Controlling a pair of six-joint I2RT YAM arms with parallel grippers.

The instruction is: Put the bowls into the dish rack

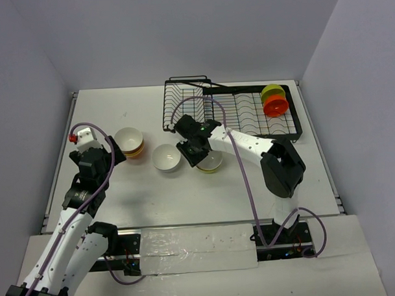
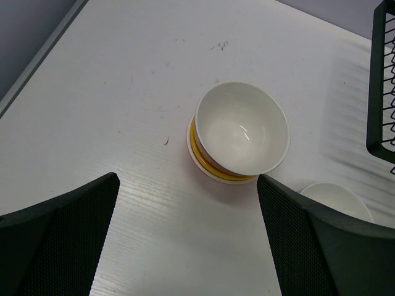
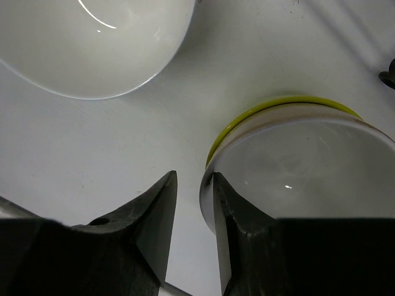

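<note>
Right hand [image 3: 194, 179]: low over the worktop [image 1: 206, 196]. The jaws are drawn narrow but not clamped. One finger is inside the upper bowl [image 3: 302, 160] of a stack and the other is outside its wall, with a sliver of gap on the outer side.
White bowl stacked in a lime one: directly under the right hand, upright, with its near rim in the slot between the fingers.
Other white bowl [image 3: 92, 43]: just past the outer finger, apart from that stack.
Left hand [image 2: 185, 182]: wide open and empty.
Taller stack [image 2: 242, 129]: a white bowl on top of several others, with yellow-orange showing below, just ahead of the left fingertips.
Dish rack [image 1: 242, 114]: beyond the right hand. Racked bowls [image 1: 274, 100] stand on edge at its end furthest from that hand.
Handling, judged: glossy glaze, so expect it to be slick. The bowl looks rigid, light and chippable if dropped.
Where to hold: pinch the wall at the rim, one finger in and one out, as you are now set. Seat the fingers deep enough that the curve can't squirt out.
Watch for: the bowl swinging on a one-point pinch as you lift, and the outer finger nudging the other white bowl.
</note>
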